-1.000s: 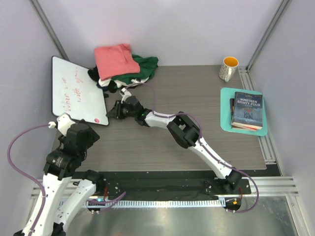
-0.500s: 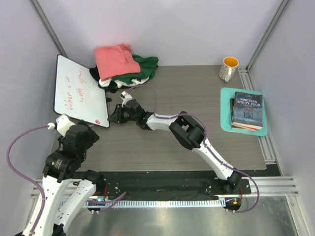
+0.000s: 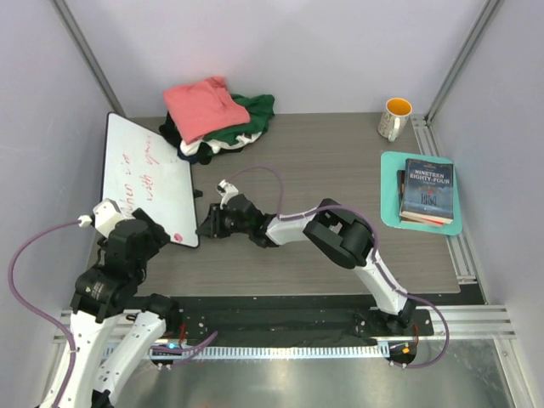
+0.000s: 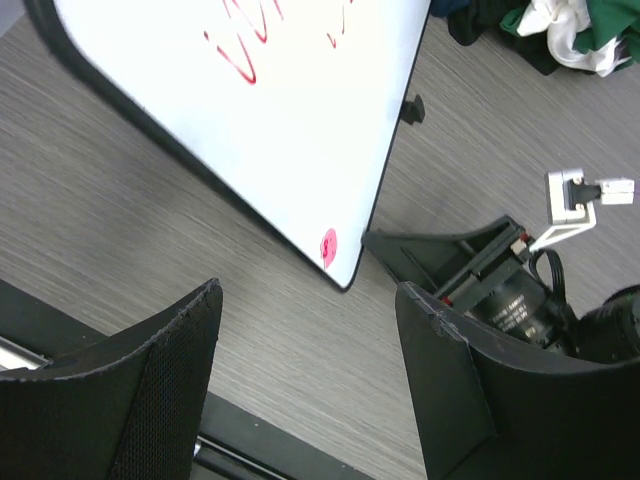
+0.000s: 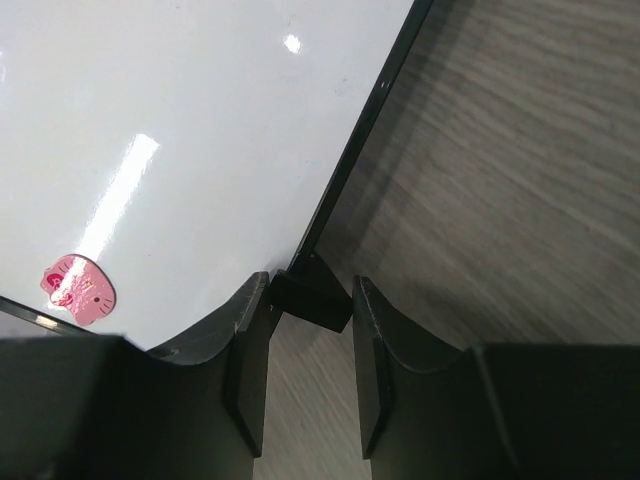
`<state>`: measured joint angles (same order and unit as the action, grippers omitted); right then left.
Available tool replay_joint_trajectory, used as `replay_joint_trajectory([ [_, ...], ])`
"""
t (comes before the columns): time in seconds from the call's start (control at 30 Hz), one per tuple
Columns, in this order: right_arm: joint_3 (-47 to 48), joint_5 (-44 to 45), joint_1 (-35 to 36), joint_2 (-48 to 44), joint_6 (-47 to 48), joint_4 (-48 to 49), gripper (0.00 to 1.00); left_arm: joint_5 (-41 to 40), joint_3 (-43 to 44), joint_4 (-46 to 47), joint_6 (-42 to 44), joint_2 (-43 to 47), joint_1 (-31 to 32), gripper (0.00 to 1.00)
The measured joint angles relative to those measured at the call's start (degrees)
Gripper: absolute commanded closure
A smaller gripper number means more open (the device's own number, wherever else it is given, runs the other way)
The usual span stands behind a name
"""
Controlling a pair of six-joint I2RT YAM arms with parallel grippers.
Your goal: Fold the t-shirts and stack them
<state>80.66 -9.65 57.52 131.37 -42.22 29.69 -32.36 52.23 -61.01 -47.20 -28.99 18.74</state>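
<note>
whiteboard (image 3: 149,183) clearing, i judge: my right gripper (image 5: 307,292) pinches its edge clip (image 5: 315,305); next, release, reach t-shirts (image 3: 212,119) at eleven o'clock.

Bright, even illumination from overhead throughout; soft, short shadows on the table (image 3: 340,170). Elongated glare patches on the white board (image 5: 180,100) in the right wrist view, with a dark shadow band along its edge. Fingers (image 4: 160,390) nearest both wrist lenses slightly soft; table grain beyond them sharp.
</note>
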Motion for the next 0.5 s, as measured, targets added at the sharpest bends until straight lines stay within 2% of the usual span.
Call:
replay_joint_trajectory([
  [0.27,-6.3,-0.7,1.8,-6.0,-1.8,-3.3,0.99,0.6,0.0,0.0,0.9,0.2,0.0,0.29],
  [0.5,-3.6,-1.5,5.0,-6.8,-3.1,-10.6,0.94,0.7,0.0,0.1,1.1,1.3,0.0,0.29],
])
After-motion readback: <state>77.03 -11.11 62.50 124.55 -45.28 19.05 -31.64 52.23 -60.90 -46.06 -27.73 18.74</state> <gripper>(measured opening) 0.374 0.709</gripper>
